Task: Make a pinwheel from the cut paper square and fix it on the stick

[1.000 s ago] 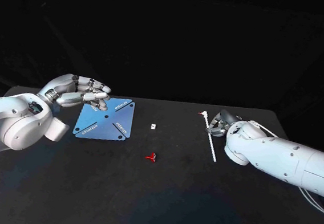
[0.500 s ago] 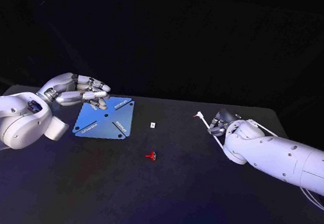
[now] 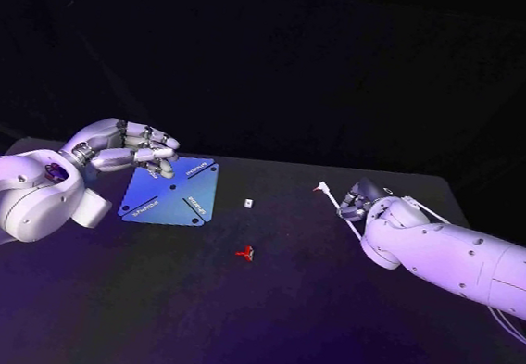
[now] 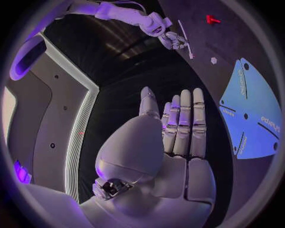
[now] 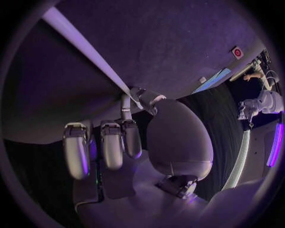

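The blue cut paper square (image 3: pixel 171 191) lies flat on the black table (image 3: pixel 256 312), also seen in the left wrist view (image 4: pixel 252 118). My left hand (image 3: pixel 127 149) hovers at its far left corner with fingers stretched out (image 4: pixel 178 128), holding nothing. My right hand (image 3: pixel 366 203) pinches the thin white stick (image 5: pixel 89 50) between thumb and a finger. The stick's red-tipped end (image 3: pixel 326 189) pokes out toward the paper, and the rest is hidden behind the arm. A small red pin (image 3: pixel 245 253) lies on the table between the two arms.
A tiny white piece (image 3: pixel 247 204) sits on the table just right of the paper, and it also shows in the left wrist view (image 4: pixel 213 60). The table's far edge runs close behind both hands.
One second ago the stick lay flat on the table beside my right hand; now that hand has closed on it. The left hand and paper have stayed put.
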Controlling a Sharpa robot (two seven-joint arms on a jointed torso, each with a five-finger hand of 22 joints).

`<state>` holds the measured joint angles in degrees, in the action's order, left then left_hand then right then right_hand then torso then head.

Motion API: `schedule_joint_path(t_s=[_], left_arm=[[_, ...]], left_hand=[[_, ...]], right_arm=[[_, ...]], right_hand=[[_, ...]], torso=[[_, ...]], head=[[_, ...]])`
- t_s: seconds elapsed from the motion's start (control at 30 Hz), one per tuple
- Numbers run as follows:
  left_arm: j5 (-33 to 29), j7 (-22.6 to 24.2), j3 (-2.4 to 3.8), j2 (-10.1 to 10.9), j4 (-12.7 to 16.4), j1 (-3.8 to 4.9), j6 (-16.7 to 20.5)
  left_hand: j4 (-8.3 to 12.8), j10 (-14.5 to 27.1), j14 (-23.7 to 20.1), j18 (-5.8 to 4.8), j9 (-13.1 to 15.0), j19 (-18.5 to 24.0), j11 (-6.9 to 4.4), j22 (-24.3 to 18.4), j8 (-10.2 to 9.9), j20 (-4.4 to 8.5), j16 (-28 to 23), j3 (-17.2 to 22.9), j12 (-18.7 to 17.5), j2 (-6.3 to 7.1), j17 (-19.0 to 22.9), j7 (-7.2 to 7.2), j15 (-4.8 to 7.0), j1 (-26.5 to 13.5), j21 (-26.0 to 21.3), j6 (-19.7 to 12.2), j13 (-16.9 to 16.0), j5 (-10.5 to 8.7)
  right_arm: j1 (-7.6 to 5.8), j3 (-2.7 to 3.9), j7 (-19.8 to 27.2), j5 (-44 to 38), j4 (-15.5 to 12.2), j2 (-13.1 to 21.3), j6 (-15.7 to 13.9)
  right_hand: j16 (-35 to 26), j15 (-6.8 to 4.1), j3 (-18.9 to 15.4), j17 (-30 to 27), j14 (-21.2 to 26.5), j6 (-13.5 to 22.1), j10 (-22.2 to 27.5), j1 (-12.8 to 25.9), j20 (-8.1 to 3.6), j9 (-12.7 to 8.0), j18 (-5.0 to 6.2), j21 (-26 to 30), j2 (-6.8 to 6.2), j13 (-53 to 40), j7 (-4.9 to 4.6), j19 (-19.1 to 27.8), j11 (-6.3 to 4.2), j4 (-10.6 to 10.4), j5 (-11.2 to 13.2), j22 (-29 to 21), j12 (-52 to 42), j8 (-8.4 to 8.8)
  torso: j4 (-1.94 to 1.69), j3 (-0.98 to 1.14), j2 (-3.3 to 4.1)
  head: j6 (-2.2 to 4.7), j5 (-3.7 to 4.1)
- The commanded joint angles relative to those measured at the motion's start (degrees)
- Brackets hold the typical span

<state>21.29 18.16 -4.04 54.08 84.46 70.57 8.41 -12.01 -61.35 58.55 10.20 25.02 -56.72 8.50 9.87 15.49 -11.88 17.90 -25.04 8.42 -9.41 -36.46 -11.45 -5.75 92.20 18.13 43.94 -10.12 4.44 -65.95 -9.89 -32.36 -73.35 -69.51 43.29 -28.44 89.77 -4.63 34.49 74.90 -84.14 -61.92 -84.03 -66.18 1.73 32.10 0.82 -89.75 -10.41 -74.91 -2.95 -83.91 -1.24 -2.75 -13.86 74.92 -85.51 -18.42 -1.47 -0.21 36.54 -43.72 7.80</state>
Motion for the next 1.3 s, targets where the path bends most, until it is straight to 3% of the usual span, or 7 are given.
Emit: schedule_joint_path(t_s=[0.03, 0.43, 0.6, 0.77, 1.03, 1.3], left_arm=[[-0.44, 0.19, 0.06, -0.03, 0.13, 0.04, -0.68], [-0.46, 0.11, 0.06, -0.01, 0.03, 0.04, -0.57], [-0.47, 0.07, 0.06, -0.10, -0.03, 0.05, -0.62], [-0.48, 0.02, 0.06, -0.10, -0.02, 0.05, -0.61], [-0.70, -0.04, 0.05, -0.19, 0.00, 0.06, -0.54], [-0.86, -0.07, 0.05, -0.13, 0.03, 0.06, -0.50]], left_hand=[[0.29, -0.59, 0.46, 0.13, -0.05, -0.45, 0.00, -0.05, -0.25, 0.12, -0.34, -1.21, -0.21, -0.11, -0.02, -0.29, 0.07, -0.27, -0.29, 0.37, 0.06, 0.20], [0.34, -0.69, 0.52, 0.12, -0.12, -0.54, -0.02, -0.09, -0.30, 0.14, -0.42, -1.21, -0.34, -0.19, -0.02, -0.27, 0.08, -0.23, -0.36, 0.43, 0.08, 0.22], [0.34, -0.69, 0.52, 0.12, -0.12, -0.54, -0.02, -0.09, -0.30, 0.14, -0.42, -1.21, -0.34, -0.19, -0.02, -0.27, 0.08, -0.23, -0.36, 0.43, 0.08, 0.22], [0.34, -0.69, 0.52, 0.12, -0.12, -0.54, -0.02, -0.09, -0.30, 0.14, -0.42, -1.21, -0.34, -0.19, -0.02, -0.27, 0.08, -0.23, -0.36, 0.43, 0.08, 0.22], [0.39, -0.71, 0.55, 0.11, -0.16, -0.58, -0.02, -0.11, -0.34, 0.15, -0.47, -1.23, -0.42, -0.17, -0.02, -0.27, 0.08, -0.20, -0.41, 0.45, 0.09, 0.26], [0.39, -0.71, 0.55, 0.11, -0.16, -0.58, -0.02, -0.11, -0.34, 0.15, -0.47, -1.23, -0.42, -0.17, -0.02, -0.27, 0.08, -0.20, -0.41, 0.45, 0.09, 0.26]], right_arm=[[0.15, -0.15, -0.79, 1.46, -1.34, 0.77, 0.29], [-1.54, -0.13, -1.24, 2.86, -10.44, 6.19, 2.08], [-1.78, -0.18, -1.37, 3.18, -13.22, 7.73, 2.84], [-1.74, -0.82, -1.54, 3.78, -16.10, 9.11, 3.73], [0.02, -1.84, -1.65, 2.03, -21.68, 11.76, 3.13], [2.86, -2.09, -1.75, 0.59, -24.77, 13.94, 1.60]], right_hand=[[0.23, -0.35, -0.01, 15.10, -5.86, -1.12, -2.82, 0.94, -0.39, 0.20, -0.82, -0.25, -0.05, -10.85, 0.59, -6.09, -0.37, -0.34, 0.24, 15.08, -0.17, -0.28], [0.23, -0.35, 0.06, 15.10, -5.86, -1.09, -2.70, 1.25, -0.40, 0.22, -0.82, -0.25, 0.02, -10.70, 0.58, -6.09, -0.37, -0.50, 0.30, 15.08, 0.02, -0.24], [0.23, -0.35, 0.16, 15.10, -5.86, -1.02, -2.62, 1.56, -0.41, 0.25, -0.82, -0.25, 0.08, -10.61, 0.57, -6.09, -0.36, -0.60, 0.77, 15.08, 0.15, -0.16], [0.23, -0.34, 0.23, 15.10, -5.86, -1.00, -2.59, 1.78, -0.41, 0.28, -0.82, -0.25, 0.15, -10.57, 0.55, -6.09, -0.35, -0.67, 1.12, 15.08, 0.22, -0.13], [0.23, -0.33, 0.30, 15.10, -5.86, -0.97, -2.54, 2.10, -0.40, 0.31, -0.82, -0.25, 0.24, -10.53, 0.52, -6.09, -0.32, -0.80, 1.58, 15.08, 0.31, -0.07], [0.23, -0.31, 0.32, 15.10, -5.86, -0.97, -2.47, 2.26, -0.40, 0.32, -0.82, -0.25, 0.27, -10.44, 0.52, -6.09, -0.31, -0.85, 1.85, 15.08, 0.42, -0.04]], torso=[[0.03, 0.01, -0.02], [0.09, -0.16, -0.11], [-0.04, -0.05, -0.07], [-0.01, -0.15, -0.04], [-0.05, -0.11, -0.07], [-0.02, 0.00, -0.01]], head=[[-0.07, 0.04], [-0.39, 0.42], [-0.53, 0.63], [-0.79, 0.93], [-1.24, 1.32], [-1.42, 1.69]])
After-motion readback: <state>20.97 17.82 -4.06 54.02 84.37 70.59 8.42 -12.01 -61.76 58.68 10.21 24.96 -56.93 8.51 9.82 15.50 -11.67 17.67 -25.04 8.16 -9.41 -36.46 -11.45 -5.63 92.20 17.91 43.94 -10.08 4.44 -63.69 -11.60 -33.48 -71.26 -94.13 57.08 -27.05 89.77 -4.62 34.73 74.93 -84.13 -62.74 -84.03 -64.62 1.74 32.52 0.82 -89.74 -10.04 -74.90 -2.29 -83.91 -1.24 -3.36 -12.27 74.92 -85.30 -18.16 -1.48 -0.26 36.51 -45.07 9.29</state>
